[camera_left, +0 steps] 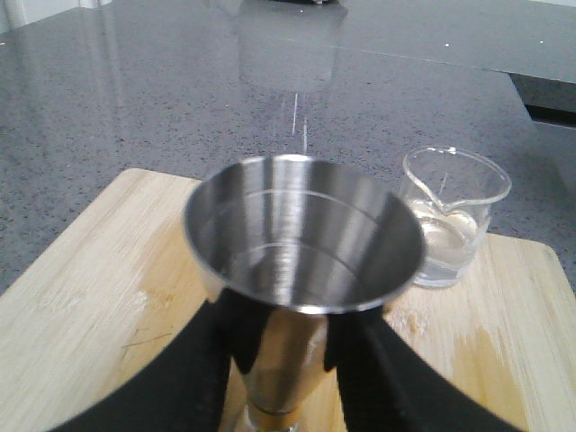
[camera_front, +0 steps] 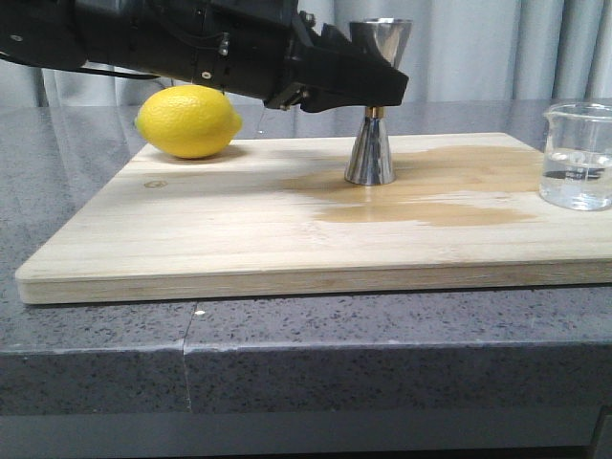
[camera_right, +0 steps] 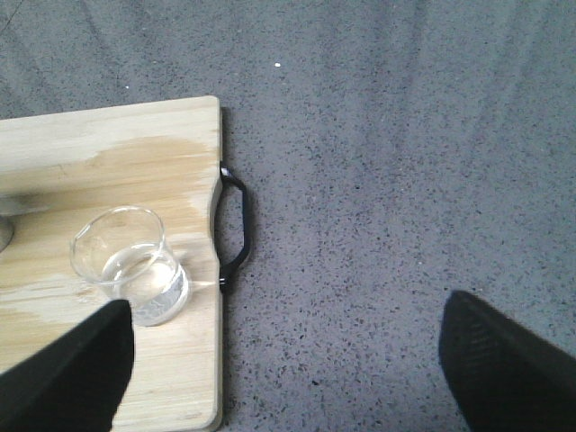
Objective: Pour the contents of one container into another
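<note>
The steel hourglass jigger (camera_front: 370, 158) stands upright on the wooden board (camera_front: 191, 249), near its middle and towards the back. My left gripper (camera_front: 382, 91) reaches in from the left and is shut on the jigger's upper cone just above the gold waist; in the left wrist view its fingers (camera_left: 216, 360) press both sides of the jigger (camera_left: 301, 234), whose cup looks empty. The clear glass beaker (camera_front: 579, 158) with some clear liquid stands at the board's right end. My right gripper (camera_right: 288, 360) hangs open over the counter, with the beaker (camera_right: 130, 265) beside one finger.
A yellow lemon (camera_front: 188, 121) lies at the board's back left. A dark wet patch (camera_front: 430, 206) spreads between jigger and beaker. The board has a black handle (camera_right: 236, 225) on its right edge. Grey speckled counter (camera_front: 96, 354) surrounds the board.
</note>
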Action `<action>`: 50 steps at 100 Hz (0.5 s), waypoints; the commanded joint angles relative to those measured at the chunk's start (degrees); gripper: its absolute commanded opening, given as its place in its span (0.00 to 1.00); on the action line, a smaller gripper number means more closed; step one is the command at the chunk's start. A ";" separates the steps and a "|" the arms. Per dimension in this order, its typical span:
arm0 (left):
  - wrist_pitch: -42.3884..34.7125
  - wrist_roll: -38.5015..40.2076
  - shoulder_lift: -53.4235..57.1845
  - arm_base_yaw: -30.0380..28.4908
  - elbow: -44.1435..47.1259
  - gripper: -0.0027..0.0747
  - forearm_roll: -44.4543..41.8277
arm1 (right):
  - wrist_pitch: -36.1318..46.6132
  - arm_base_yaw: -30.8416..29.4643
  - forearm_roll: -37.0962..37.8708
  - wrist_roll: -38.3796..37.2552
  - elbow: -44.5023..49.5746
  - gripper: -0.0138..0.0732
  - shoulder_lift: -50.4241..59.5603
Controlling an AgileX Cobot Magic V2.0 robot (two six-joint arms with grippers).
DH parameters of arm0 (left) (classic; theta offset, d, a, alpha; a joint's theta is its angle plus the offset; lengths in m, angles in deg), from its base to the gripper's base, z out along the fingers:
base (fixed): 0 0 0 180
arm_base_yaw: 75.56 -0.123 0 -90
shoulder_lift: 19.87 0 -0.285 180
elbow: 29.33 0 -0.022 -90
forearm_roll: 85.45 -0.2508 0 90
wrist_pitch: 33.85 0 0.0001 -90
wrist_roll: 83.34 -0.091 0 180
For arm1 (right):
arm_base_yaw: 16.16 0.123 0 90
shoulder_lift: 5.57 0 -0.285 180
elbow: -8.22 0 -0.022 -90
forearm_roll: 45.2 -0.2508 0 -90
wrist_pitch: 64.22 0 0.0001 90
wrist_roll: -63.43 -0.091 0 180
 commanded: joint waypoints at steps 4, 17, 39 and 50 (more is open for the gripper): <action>3.09 -0.04 2.94 0.37 -1.81 0.27 4.10 | 3.99 -0.22 0.24 0.59 -1.88 0.86 -0.70; 6.20 -0.04 2.94 0.24 -2.80 0.27 4.10 | 4.93 -0.22 -0.45 1.05 -1.31 0.86 -0.70; 6.85 0.63 3.05 0.24 -4.66 0.27 4.10 | 8.89 -0.11 -14.78 12.40 0.84 0.86 -0.70; 6.85 0.63 3.05 0.24 -4.66 0.27 4.10 | 10.51 -0.11 -19.45 16.66 2.27 0.86 -0.70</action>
